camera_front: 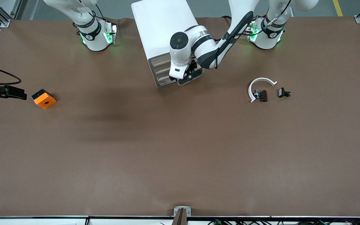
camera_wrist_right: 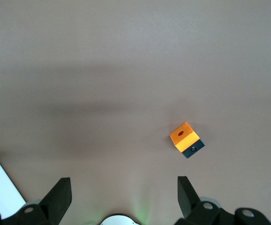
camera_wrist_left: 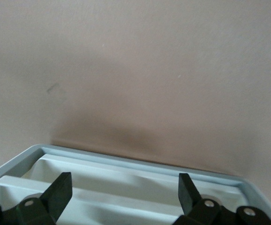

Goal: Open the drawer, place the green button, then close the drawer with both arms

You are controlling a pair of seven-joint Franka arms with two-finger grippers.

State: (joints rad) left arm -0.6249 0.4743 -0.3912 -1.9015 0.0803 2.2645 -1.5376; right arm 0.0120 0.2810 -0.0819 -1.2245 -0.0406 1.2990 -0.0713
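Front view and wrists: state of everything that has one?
Cabinet: standing on the table, drawers look pushed in.
Left tool: open, empty, at the drawer fronts.
Right tool: open, empty, up over the table, waiting.
Orange cube: resting on the table, hole facing up.

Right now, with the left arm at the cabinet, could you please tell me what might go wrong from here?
1. The left gripper sits with open fingers at the cabinet's stacked drawer fronts; they look alike and close together, so it might pull the wrong one.
2. No green-capped button is clearly visible; only small dark clips lie by the white curved strip, risking a wrong pick.
3. The right gripper, open, looks down near the orange cube, a distractor.
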